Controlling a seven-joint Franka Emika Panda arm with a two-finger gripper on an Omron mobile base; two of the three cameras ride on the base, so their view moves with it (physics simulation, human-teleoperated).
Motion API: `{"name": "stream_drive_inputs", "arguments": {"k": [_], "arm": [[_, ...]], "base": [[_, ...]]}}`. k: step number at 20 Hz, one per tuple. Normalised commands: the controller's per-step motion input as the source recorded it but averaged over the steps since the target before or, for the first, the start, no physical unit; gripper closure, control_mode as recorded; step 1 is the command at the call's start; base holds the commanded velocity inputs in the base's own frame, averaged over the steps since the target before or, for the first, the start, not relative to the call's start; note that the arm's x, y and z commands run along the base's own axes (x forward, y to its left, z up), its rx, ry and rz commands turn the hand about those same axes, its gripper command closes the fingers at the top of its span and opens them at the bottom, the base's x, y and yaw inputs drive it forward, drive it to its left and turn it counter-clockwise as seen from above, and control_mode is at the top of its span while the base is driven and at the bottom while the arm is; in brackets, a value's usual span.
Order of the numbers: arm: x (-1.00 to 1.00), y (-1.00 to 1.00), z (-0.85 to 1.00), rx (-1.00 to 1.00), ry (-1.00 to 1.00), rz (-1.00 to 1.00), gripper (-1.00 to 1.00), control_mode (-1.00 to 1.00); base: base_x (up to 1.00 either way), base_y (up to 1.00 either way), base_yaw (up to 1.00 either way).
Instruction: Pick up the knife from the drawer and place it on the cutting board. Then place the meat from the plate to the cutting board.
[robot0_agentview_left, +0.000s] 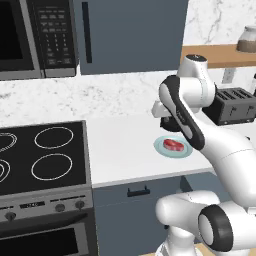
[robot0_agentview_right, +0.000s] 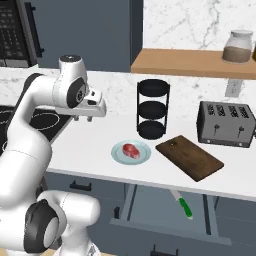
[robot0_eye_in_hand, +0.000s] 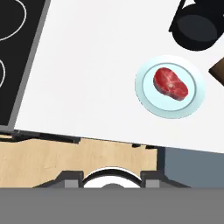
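White marble wall behind a white counter — slate-blue cabinets, black stovetop, light wooden shelf, pale wood floor.

a green-handled knife lies in the open blue-grey drawer below the counter, while a raw red steak sits on a pale blue-green plate just beside the bare, angled dark wooden cutting board.

No text, brand or number can be read anywhere. The black microwave's grey keypad, above the black glass cooktop, perhaps carries labels, but they are too blurred to make out.
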Motion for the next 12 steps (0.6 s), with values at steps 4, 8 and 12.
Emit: {"name": "stream_drive_inputs", "arguments": {"k": [4,8,12], "arm": [[0.00,0.00,0.00,0.00,0.00,0.00,-1.00,1.00],[0.00,0.00,0.00,0.00,0.00,0.00,-1.00,1.00],[0.00,0.00,0.00,0.00,0.00,0.00,-1.00,1.00]], "base": [[0.00,0.00,0.00],[-0.14,0.06,-0.15],[-0.28,0.25,-0.35]]}}
